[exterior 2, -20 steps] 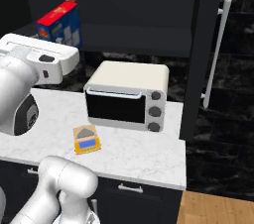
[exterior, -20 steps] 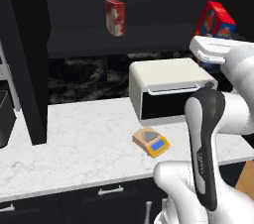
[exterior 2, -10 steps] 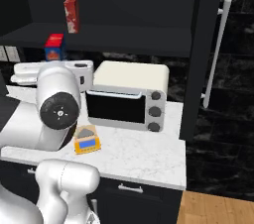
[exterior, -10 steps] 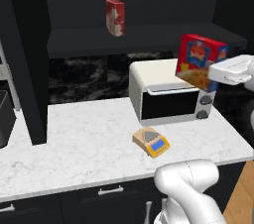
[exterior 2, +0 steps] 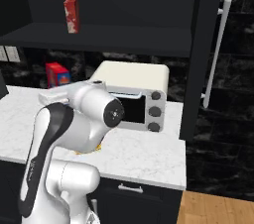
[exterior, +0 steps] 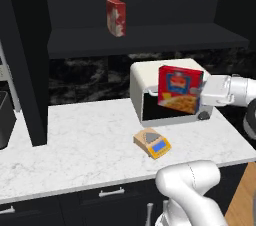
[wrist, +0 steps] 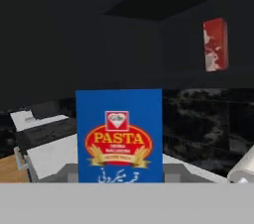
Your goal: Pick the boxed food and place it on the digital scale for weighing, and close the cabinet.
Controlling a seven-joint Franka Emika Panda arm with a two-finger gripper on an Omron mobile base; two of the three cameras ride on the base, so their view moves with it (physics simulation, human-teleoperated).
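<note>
Claw [exterior: 200,92] grips the boxed food [exterior: 179,89] upright, arm reaching level before the toaster oven [exterior: 150,77].

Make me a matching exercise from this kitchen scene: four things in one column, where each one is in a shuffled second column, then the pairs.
Things:
1. boxed food
2. digital scale
3. red-and-white mottled carton
4. toaster oven

Places:
A. on the inner shelf of the cabinet
B. flat on the white counter, in front of the toaster oven
C. held in the air by the hand
D. at the back of the counter, below the cabinet shelf

Pairs: 1-C, 2-B, 3-A, 4-D
</note>
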